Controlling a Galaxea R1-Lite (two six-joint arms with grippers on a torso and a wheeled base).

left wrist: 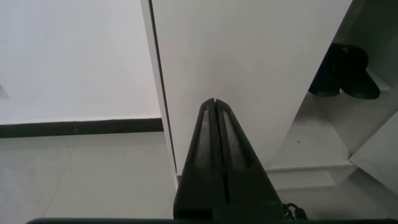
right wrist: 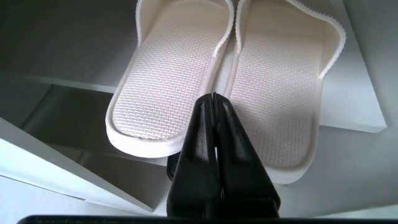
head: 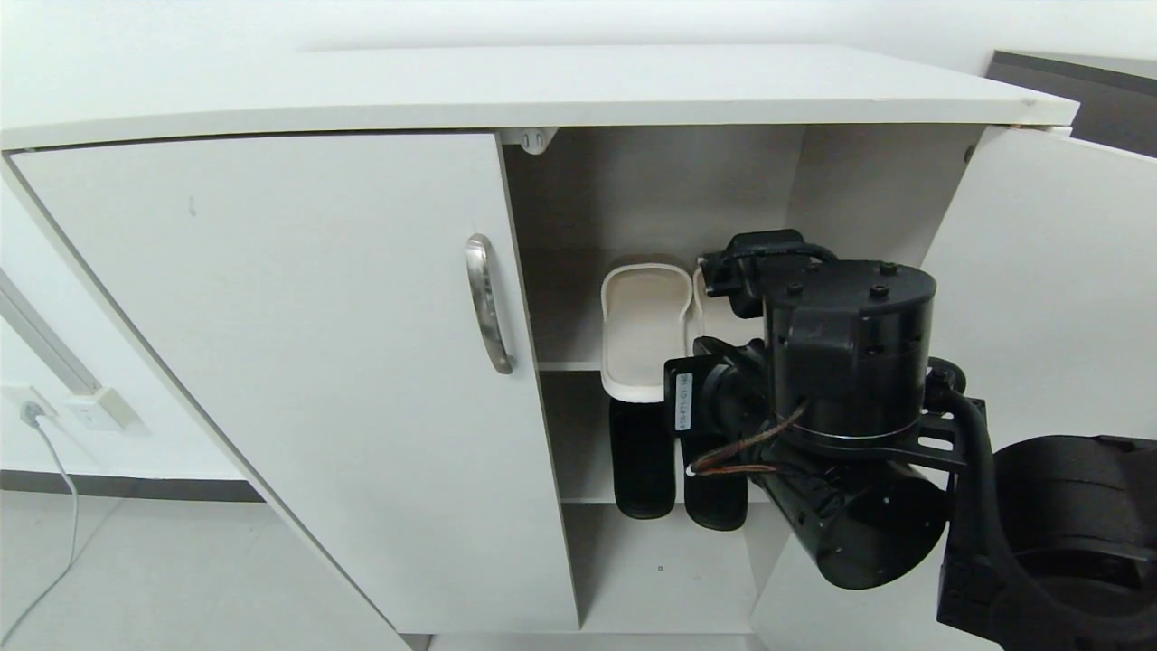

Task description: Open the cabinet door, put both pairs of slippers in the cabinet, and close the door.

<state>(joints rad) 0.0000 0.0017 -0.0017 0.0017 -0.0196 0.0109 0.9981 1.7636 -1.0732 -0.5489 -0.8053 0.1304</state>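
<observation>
The cabinet's right door stands open and its left door is closed. A white pair of slippers lies side by side on the upper shelf, heels overhanging the shelf's front edge. A black pair of slippers sits on the shelf below. My right gripper is shut and holds nothing, its tip just in front of the white slippers, over the gap between their heels. My left gripper is shut and empty, low before the closed left door, with the black slippers off to one side.
The left door carries a metal handle near its inner edge. My right arm's wrist fills much of the cabinet opening. A wall socket with a cable is at the far left, above bare grey floor.
</observation>
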